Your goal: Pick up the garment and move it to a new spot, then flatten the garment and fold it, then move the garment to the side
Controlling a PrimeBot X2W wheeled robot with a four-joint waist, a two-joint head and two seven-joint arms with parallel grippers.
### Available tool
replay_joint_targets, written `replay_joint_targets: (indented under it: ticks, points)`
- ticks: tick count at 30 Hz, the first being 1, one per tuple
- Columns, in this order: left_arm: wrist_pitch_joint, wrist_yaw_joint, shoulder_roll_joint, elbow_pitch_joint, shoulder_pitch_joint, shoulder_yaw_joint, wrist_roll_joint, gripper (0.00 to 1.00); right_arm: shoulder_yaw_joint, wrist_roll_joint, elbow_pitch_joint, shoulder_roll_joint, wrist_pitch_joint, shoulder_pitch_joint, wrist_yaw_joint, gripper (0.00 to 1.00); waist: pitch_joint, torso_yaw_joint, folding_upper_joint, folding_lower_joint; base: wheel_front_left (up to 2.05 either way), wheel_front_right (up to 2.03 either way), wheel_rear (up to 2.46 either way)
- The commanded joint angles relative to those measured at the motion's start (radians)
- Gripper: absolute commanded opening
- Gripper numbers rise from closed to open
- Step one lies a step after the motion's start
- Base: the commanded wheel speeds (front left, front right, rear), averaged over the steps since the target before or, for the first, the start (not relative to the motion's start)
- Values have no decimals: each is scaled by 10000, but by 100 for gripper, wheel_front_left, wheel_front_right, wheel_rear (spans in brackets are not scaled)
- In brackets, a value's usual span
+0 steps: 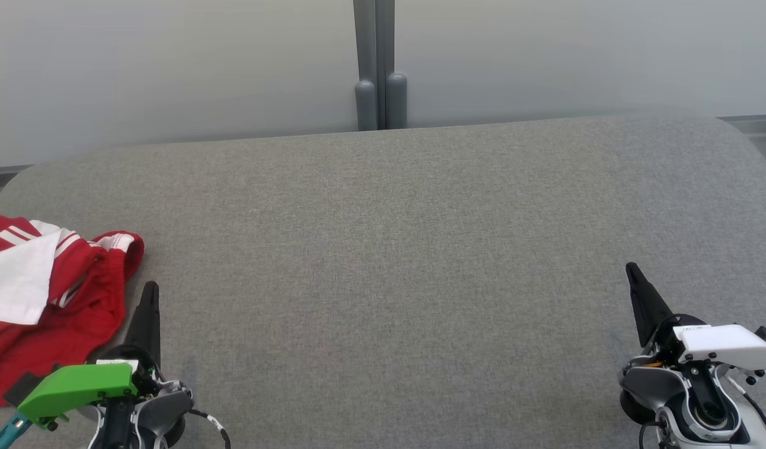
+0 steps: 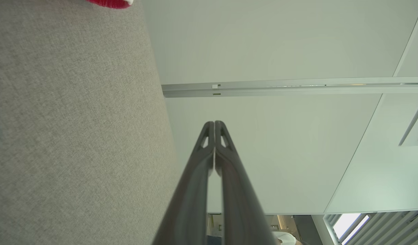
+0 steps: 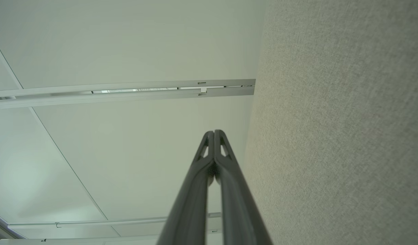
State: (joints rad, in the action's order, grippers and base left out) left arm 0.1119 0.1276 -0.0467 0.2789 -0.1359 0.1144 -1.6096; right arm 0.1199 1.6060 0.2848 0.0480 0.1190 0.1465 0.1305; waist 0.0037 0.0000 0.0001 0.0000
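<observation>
Clenched tip to tip, holding nothing, at both left fingers [image 2: 195, 177] and right fingers [image 3: 195, 183]; on the left, just beside red-and-white garment [image 1: 52, 299], without contact.

The head camera looks forward and down over the grey padded surface [image 1: 383, 249] to the pale wall [image 1: 171, 62]. The 2 wrist cameras sit low and close to that surface, rolled sideways, facing the wall. The left wrist and head views also share the red garment [image 1: 77, 324].

Left gripper [image 2: 214, 123] fingertips pressed together — grey fabric surface [image 2: 69, 136] alongside, red garment [image 2: 110, 3] edge at top.
</observation>
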Motion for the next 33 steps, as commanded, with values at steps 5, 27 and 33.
replay_joint_targets:
  ticks: [5,27,33]
  points:
    - [-9,64,-72,-29,-141,21,8,0,17,39,-41,45,42,23,4,0,0,0,-1,0,0,0,0]
    - [-9,-15,55,227,190,-27,4,100,-19,-5,195,-63,-9,-173,-2,100,2,-1,-1,0,0,0,0]
    - [-262,-12,12,301,321,-226,327,100,-183,-241,113,-8,-244,-355,-2,100,11,0,-1,0,0,0,0]
